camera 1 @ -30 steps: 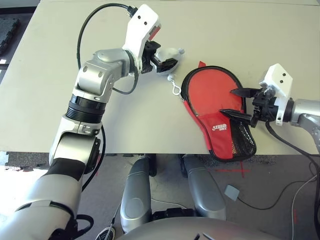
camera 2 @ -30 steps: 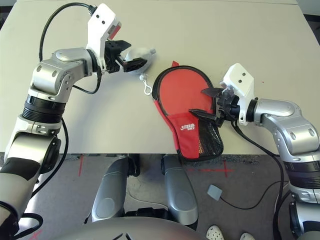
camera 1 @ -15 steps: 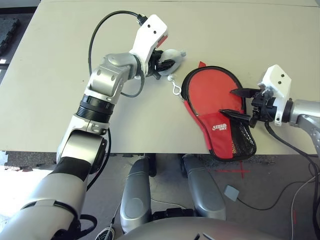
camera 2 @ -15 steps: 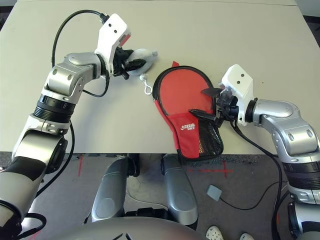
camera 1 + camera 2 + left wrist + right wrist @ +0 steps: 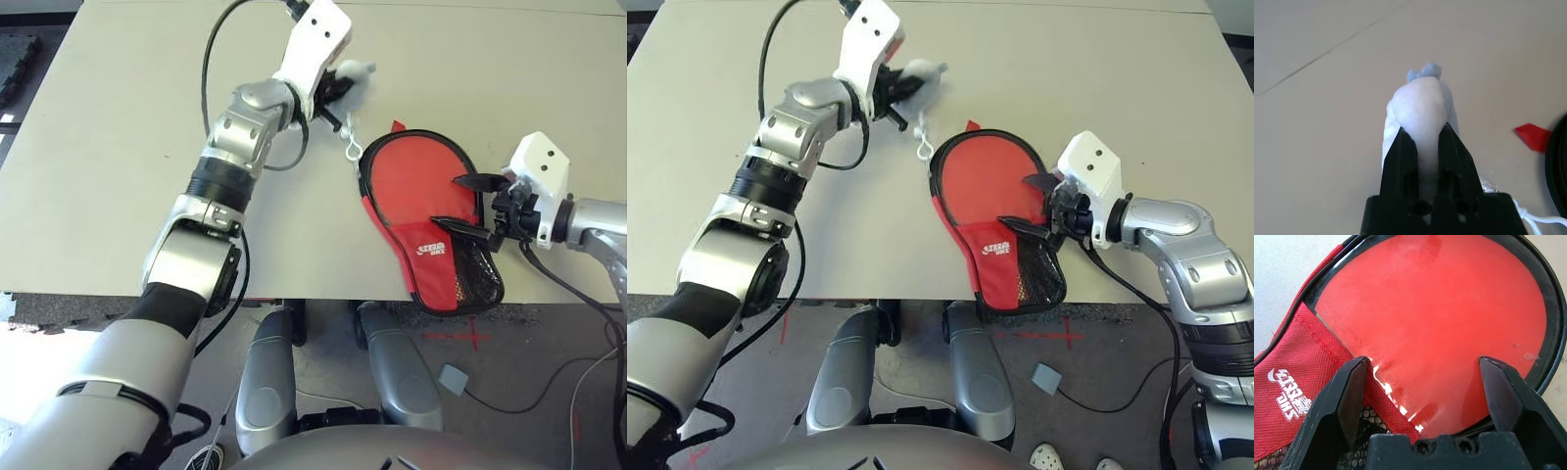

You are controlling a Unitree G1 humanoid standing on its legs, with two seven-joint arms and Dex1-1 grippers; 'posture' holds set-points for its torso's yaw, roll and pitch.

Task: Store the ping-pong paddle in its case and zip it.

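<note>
Two grippers work over a beige table [image 5: 118, 147]. The paddle [image 5: 1440, 318] lies flat inside the open case [image 5: 431, 257], its red face up and ringed by the black zipper rim; the handle is hidden under the red flap with the white logo and the mesh pocket. The case sits at the near right of the table, its narrow end hanging past the near edge.

Right gripper [image 5: 468, 204]: jaws wide apart, holding nothing. In the right wrist view the fingers [image 5: 1349, 391] hover above the paddle's face, straddling it where it meets the flap. The right forearm comes in from the right, roughly level, pointing left across the case's right rim.

Left gripper [image 5: 1424, 149]: jaws clamped on a white plush charm [image 5: 1418, 105], which bulges out past the fingertips and bears a small blue tuft at its far end. The charm is at the far middle of the table, just beyond the case's far left rim. A white cord with a clasp [image 5: 351, 149] runs from it toward that rim. The left arm is stretched far forward and bent rightward at the wrist, a black cable looping above it.
</note>
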